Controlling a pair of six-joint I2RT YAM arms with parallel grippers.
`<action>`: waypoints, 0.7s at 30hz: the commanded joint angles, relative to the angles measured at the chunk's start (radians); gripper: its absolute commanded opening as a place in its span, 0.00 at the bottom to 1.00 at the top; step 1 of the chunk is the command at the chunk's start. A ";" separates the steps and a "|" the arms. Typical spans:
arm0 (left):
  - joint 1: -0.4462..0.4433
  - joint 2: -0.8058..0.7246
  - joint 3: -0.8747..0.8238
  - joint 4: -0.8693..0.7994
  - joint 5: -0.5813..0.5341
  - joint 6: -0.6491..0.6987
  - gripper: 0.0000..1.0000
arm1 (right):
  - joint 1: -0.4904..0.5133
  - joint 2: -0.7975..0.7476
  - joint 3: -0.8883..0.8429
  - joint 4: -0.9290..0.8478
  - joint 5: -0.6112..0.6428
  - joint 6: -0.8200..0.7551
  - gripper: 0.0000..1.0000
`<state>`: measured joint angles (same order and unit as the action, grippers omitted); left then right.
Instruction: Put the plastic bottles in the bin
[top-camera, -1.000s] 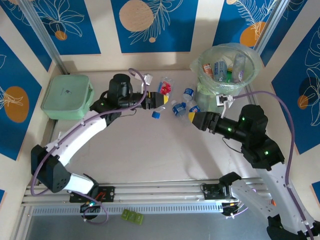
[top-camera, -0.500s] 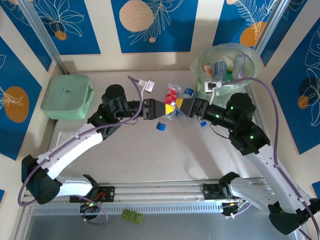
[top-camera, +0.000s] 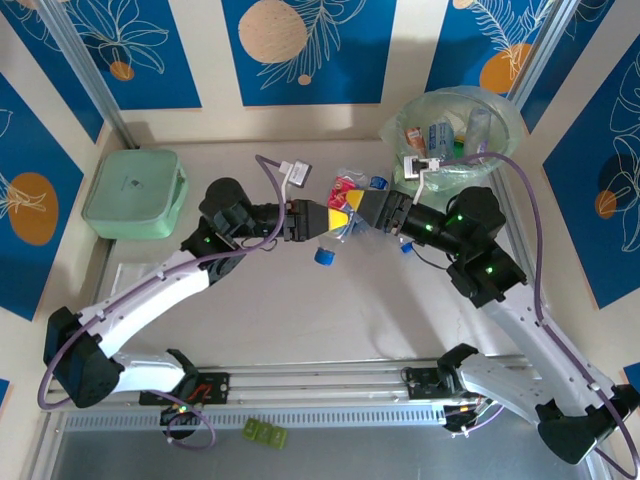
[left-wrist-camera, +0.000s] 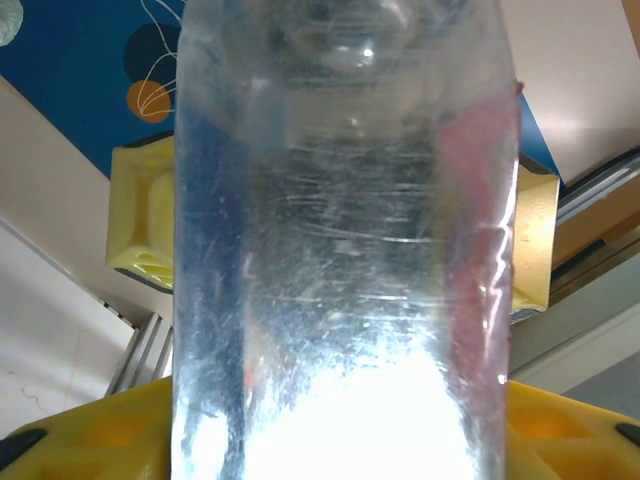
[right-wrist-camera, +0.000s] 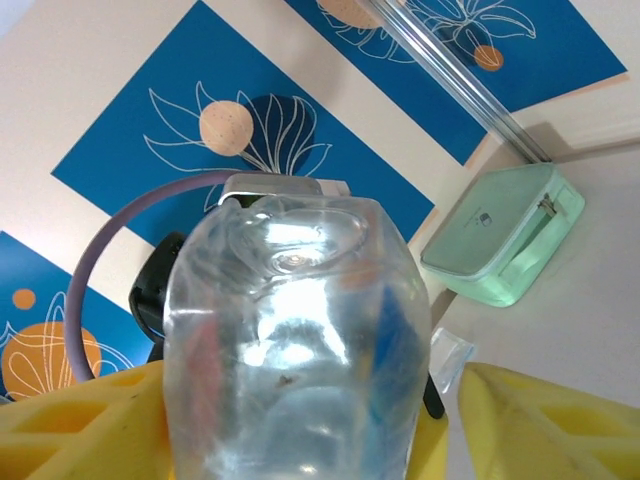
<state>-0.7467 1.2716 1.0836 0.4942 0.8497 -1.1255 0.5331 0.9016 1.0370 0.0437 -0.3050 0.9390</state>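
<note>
The beige tabletop (top-camera: 330, 320) carries a green box (top-camera: 133, 193) at its far left corner and the bin (top-camera: 505, 140) at its far right corner. A blue-capped bottle (top-camera: 378, 183) lies just beside the bin.

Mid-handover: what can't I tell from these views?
- Top view: bottle's middle covered by the left gripper and right gripper.
- Right wrist view: whether the fingers grip it; one side shows a gap.
- Left wrist view: glare washes out its lower half.
- Bin: liner blurs contents.
</note>
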 joint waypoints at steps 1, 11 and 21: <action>-0.018 -0.008 -0.005 0.088 0.046 -0.019 0.56 | 0.004 0.005 -0.015 0.038 0.002 0.028 0.66; -0.019 0.033 -0.009 0.190 0.060 -0.108 0.59 | 0.004 0.004 -0.020 0.046 -0.002 0.039 0.66; -0.020 0.043 -0.024 0.200 0.055 -0.108 0.68 | -0.002 -0.021 -0.012 -0.035 0.040 0.009 0.45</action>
<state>-0.7551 1.3243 1.0618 0.6292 0.8829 -1.2343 0.5358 0.9035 1.0237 0.0505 -0.3035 0.9699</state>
